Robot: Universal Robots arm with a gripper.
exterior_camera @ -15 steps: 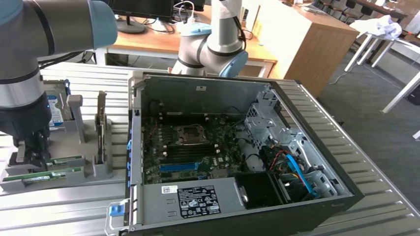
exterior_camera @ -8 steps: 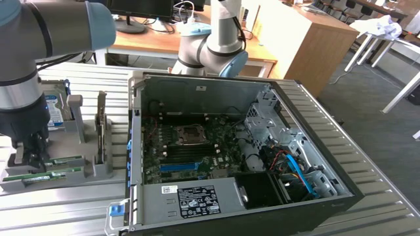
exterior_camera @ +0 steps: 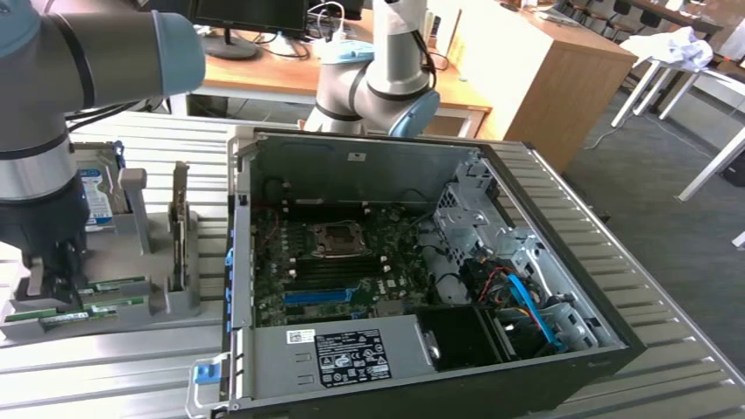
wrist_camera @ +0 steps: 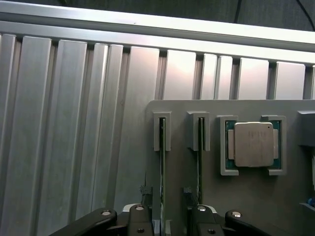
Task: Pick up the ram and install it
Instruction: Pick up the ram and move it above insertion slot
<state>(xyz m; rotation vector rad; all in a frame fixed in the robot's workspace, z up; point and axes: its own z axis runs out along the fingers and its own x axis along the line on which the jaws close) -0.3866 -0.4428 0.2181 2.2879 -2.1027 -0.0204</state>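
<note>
My gripper [wrist_camera: 167, 211] hangs with fingers partly open just above the ram [wrist_camera: 161, 147] standing edge-up in its grey holder [wrist_camera: 246, 206], beside the open computer case [exterior_camera: 442, 262].

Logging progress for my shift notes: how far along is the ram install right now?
Done: nothing visibly installed. In hand: the open pincer hovers over a thin green ram stick standing edge-on in its grey slotted holder, gripping nothing. Left: the stick is neither lifted nor seated in the open metal computer case.
</note>
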